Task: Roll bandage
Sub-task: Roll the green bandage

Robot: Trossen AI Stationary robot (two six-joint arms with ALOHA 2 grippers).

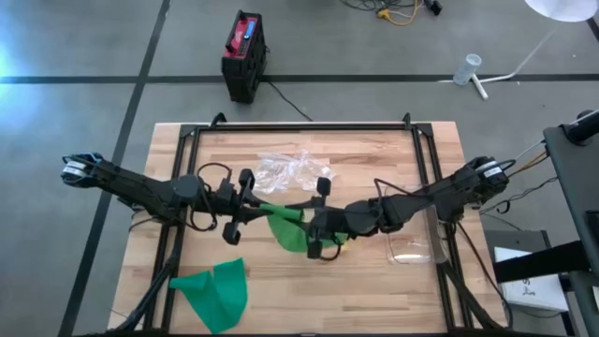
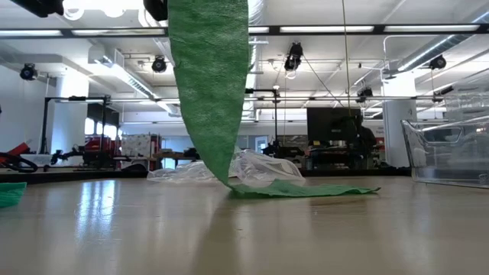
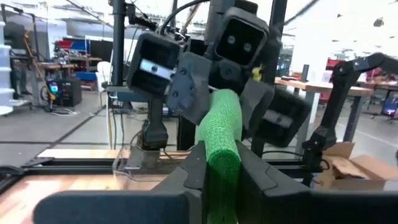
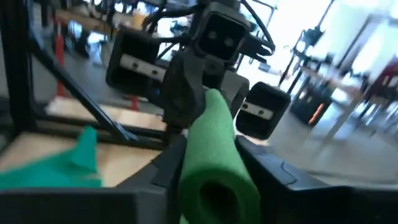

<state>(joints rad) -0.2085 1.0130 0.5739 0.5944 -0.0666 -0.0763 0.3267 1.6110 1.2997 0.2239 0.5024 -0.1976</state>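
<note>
A green bandage is partly wound into a roll (image 1: 285, 215) that is held level in the air over the middle of the table, between my two grippers. Its loose strip (image 2: 206, 92) hangs down, and its lower end (image 2: 306, 189) lies flat on the wood. My left gripper (image 3: 222, 163) comes from the table's left and is shut on one end of the roll. My right gripper (image 4: 208, 149) comes from the table's right; its fingers stand slightly apart on either side of the roll's other, hollow end (image 4: 211, 193). My left gripper pinches the roll's left end (image 3: 224, 155) between its two fingers. The fingers come level from the table's left and lie along the roll. The roll is lifted clear and about level, with the strip hanging slack below it. My right gripper: I cannot tell whether its fingers (image 4: 171, 158) touch the roll.
A crumpled clear plastic bag (image 1: 292, 170) lies beyond the grippers. A second green cloth (image 1: 215, 292) lies near the table's front left. A clear plastic box (image 1: 412, 245) stands on the right. A black frame (image 1: 299, 127) borders the tabletop.
</note>
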